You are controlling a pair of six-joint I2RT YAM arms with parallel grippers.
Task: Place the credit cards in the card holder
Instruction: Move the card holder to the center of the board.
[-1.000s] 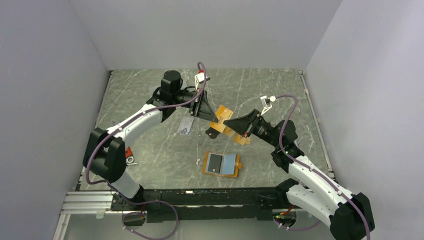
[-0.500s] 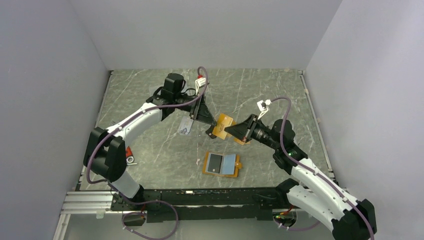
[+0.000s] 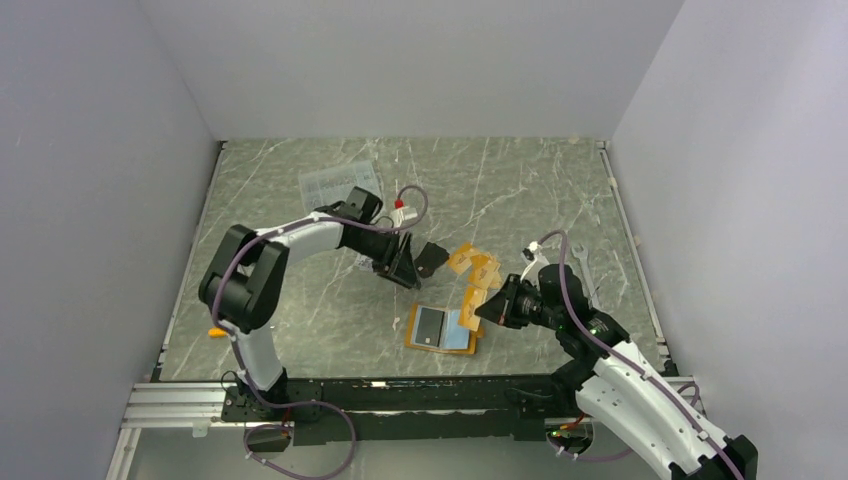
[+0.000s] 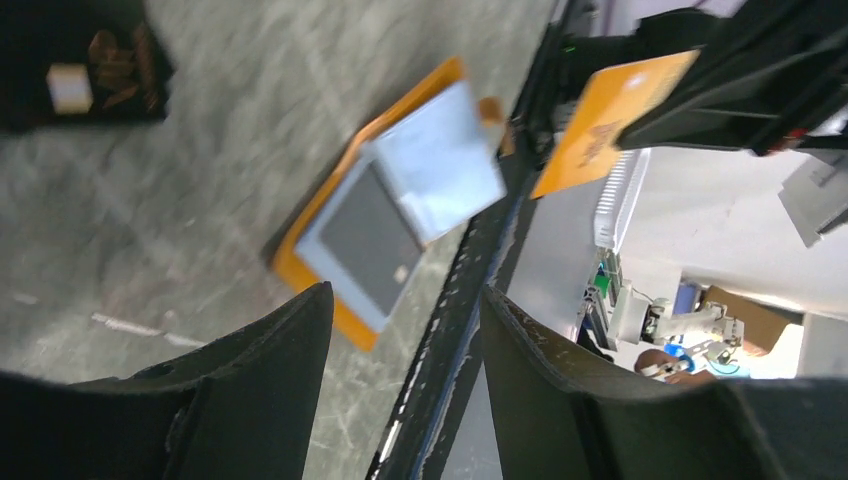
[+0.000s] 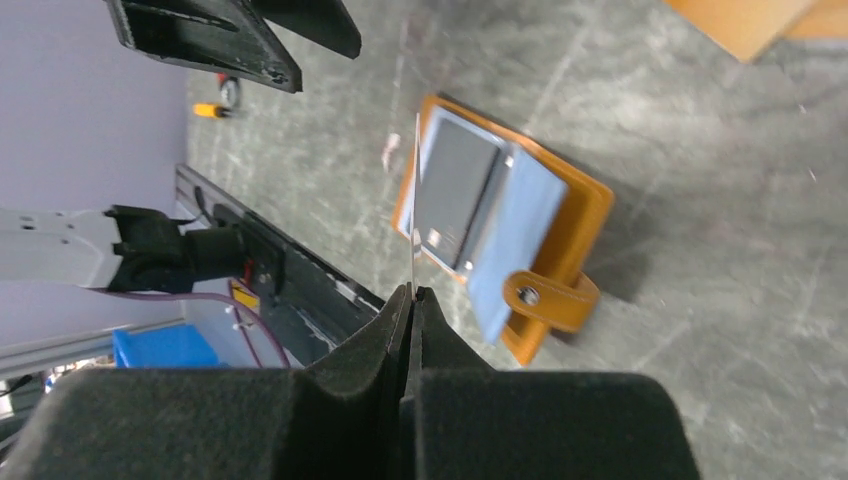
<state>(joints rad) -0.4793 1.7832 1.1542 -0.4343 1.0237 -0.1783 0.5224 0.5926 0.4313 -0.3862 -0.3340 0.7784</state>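
The card holder [image 3: 443,343] lies open on the table, orange outside and pale blue-grey inside, with a dark card [image 3: 430,325] in its left pocket. My right gripper [image 3: 489,307] is shut on an orange credit card [image 3: 470,304], held on edge just above the holder's right side. In the right wrist view that card [image 5: 415,200] shows as a thin line over the holder [image 5: 570,225]. My left gripper [image 3: 406,268] hangs open and empty near a black card [image 3: 433,257]. Several more orange cards [image 3: 478,266] lie behind the holder. The left wrist view shows the holder [image 4: 300,270] and the held card [image 4: 605,115].
A clear plastic box [image 3: 338,181] sits at the back left behind the left arm. A small orange object [image 3: 217,331] lies near the left edge. The black rail [image 3: 400,388] runs along the table's front edge, close to the card holder.
The left gripper opened and let go of the orange card, then dropped lower and nearer. The right gripper kept the card and carried it down to the card holder.
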